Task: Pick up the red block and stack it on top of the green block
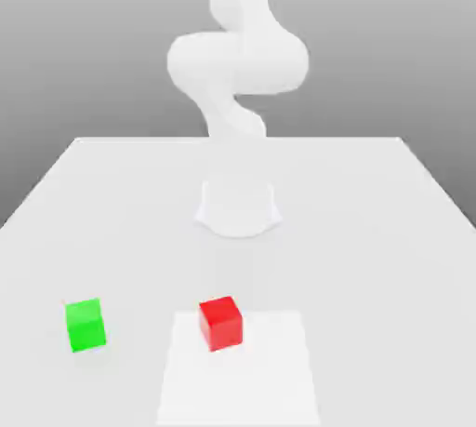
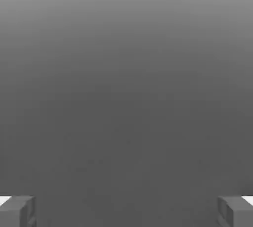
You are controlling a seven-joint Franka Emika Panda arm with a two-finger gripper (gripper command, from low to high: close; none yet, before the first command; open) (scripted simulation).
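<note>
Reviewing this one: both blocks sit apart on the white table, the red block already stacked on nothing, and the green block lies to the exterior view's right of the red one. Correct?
One thing is wrong: the green block lies to the exterior view's left of the red block, not its right. The exterior view shows this. The rest holds: both rest apart on the white table, unstacked.

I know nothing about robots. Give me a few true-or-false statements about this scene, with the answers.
1. The red block sits on top of the green block. False: both rest on the table, apart.
2. The green block lies toward the exterior view's left of the red one. True.
3. The hand is holding the red block. False: its fingers stand wide apart with nothing between them.
4. The two blocks look about the same size. True.
</note>
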